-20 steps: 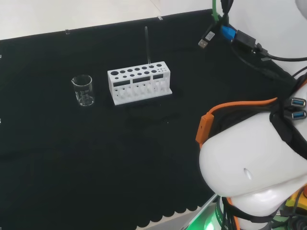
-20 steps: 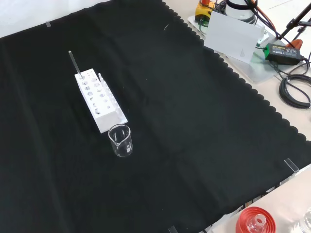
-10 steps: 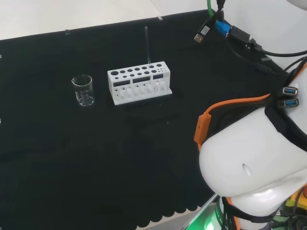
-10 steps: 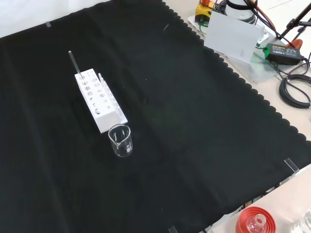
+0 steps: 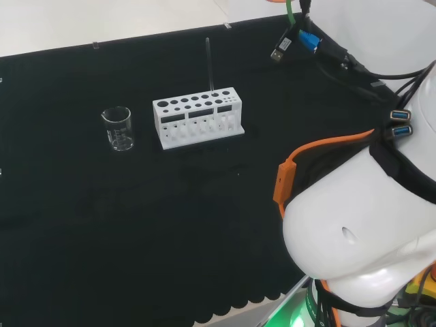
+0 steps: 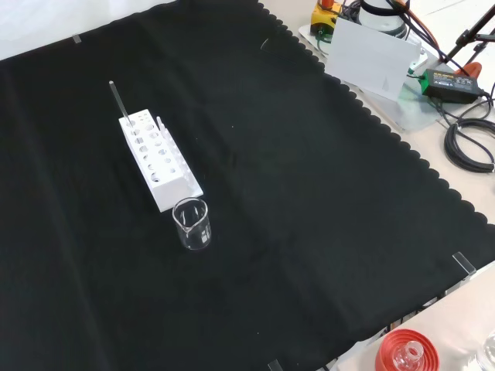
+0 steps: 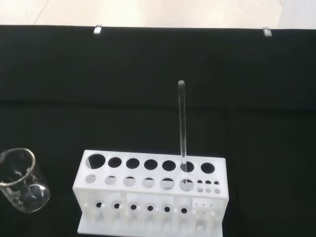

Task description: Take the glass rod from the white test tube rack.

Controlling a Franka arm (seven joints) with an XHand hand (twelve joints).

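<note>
Glass rod [image 7: 182, 126] stands upright in the white test tube rack [image 7: 153, 195], seated in a back-row hole, second from the end nearest the small holes; its top rises well above the rack. In the head view the rod [image 5: 209, 63] sits toward the rack's [image 5: 197, 117] right end. A clear beaker [image 5: 118, 128] stands apart to the rack's left there; in the front view the beaker [image 6: 192, 223] is just below the rack [image 6: 158, 158]. Black cloth [image 6: 309, 216] covers the bench. Hand state: cannot tell.
</note>
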